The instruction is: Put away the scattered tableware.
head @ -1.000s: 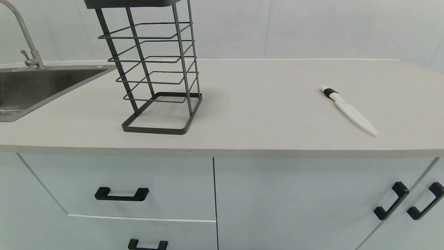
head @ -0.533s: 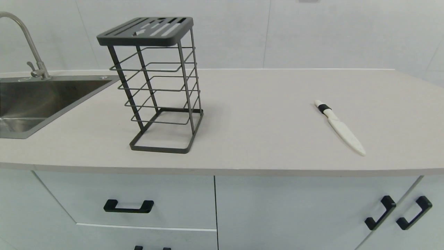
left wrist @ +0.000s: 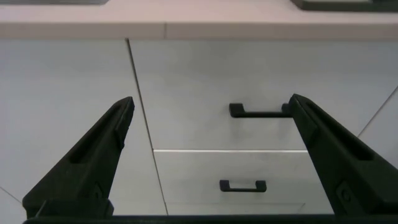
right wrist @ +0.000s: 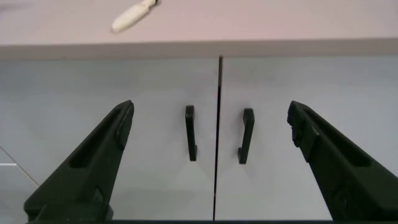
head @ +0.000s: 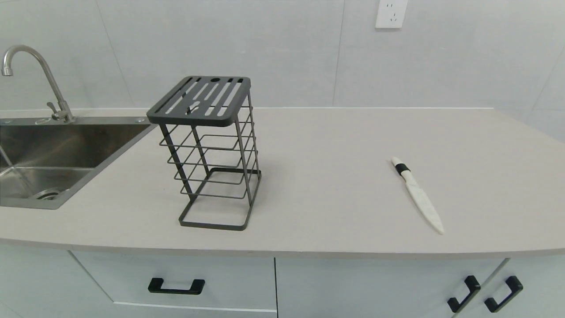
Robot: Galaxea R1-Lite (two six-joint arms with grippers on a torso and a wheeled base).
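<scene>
A white knife [head: 416, 193] with a black band near its handle end lies flat on the right part of the counter [head: 335, 150]; its tip [right wrist: 132, 17] shows near the counter's front edge in the right wrist view. A dark wire knife rack [head: 208, 150] with a slotted top stands left of centre, with nothing in it. My left gripper [left wrist: 211, 109] is open, low in front of the drawers. My right gripper [right wrist: 211, 112] is open too, below the counter's edge and facing the cabinet doors, well short of the knife.
A steel sink [head: 48, 154] with a curved tap [head: 35, 79] is set into the counter at the left. Drawers with black handles [left wrist: 260, 112] sit under the rack, double doors with black handles [right wrist: 217, 134] under the knife. A wall socket [head: 391, 13] is behind.
The head camera has tilted up, so the whole scene has slid down and the rack's top and the socket came into view. Knife and rack have not moved on the counter.
</scene>
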